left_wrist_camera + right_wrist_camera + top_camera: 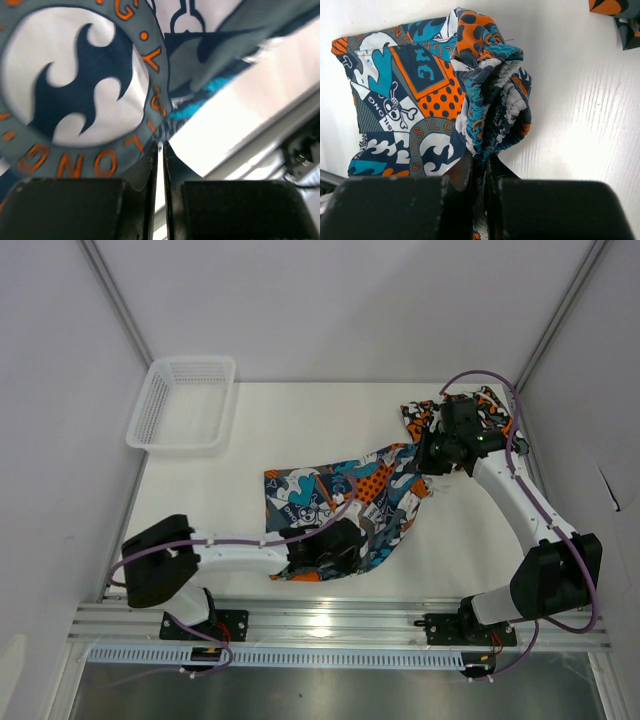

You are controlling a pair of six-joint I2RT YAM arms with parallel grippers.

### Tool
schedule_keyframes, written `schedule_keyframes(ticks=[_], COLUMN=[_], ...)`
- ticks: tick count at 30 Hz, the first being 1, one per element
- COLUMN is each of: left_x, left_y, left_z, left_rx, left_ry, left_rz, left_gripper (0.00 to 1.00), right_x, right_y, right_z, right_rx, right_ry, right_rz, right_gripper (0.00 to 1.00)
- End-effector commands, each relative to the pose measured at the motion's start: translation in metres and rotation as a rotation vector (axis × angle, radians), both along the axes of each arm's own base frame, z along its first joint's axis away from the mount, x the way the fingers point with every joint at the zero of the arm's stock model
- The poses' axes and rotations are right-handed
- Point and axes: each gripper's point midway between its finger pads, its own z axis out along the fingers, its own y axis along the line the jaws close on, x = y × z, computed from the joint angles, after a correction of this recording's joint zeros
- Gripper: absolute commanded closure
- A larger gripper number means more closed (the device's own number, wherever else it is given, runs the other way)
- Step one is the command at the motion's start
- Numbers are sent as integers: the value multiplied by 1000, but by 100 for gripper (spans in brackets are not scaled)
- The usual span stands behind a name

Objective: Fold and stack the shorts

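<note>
- You work on a smooth white tabletop (300,430) boxed in by plain white walls (330,300), with a ribbed metal rail (340,625) along the near edge.
- A white mesh basket (176,443), rectangular with sloped sides, sits at the far left corner.
- The cartoon shorts (310,495), thin soft fabric in teal, navy, orange and white, stretch from mid-tabletop toward the right.
- Your left hand (345,540) is at their near edge. In its wrist view the fingers are almost together, with nothing between them.
- Your right hand (432,458) is clamped on the shorts' waistband, whose ruffled elastic is bunched into a thick roll.
- The camo shorts (494,412) lie crumpled at the far right, just beyond your right hand and partly hidden by it.
</note>
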Motion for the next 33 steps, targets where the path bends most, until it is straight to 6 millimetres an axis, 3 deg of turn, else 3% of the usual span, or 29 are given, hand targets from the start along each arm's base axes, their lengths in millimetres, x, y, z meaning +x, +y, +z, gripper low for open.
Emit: schedule_keyframes(ticks=[1,3,5,6,8,9,10,15,16,22,30,33], left_x=[8,11,22,30,39,44,48,55,52,57,59,59], left_y=[26,50,68,92,113,139,150,205,213,233,234,233], left_z=[42,42,62,60,65,51,60,37,24,-8,-39,-45], left_rx=[-1,35,-34,-42,-60,-23,-50,-4,21,41,78,69], left_ry=[-28,-28,-25,-21,-26,-10,-35,-1,25,75,119,119], left_rz=[80,117,160,211,261,323,346,494,510,570,572,569], left_gripper=[89,85,77,77,71,69,68,52,50,37,41,45], right_x=[4,2,0,-1,-5,-6,-8,-16,-15,-23,-32,-33], right_y=[6,8,14,16,25,27,30,60,62,99,156,175], right_z=[13,13,17,17,21,22,23,37,38,32,9,10], right_rx=[2,0,-1,-6,-8,-12,-12,3,-10,-45,-93,-71], right_ry=[-34,-31,-39,-39,-45,-44,-45,-64,-70,-49,-12,-23], right_rz=[28,39,54,58,82,83,89,125,120,160,189,195], right_gripper=[100,100,100,100,100,100,100,100,100,100,100,100])
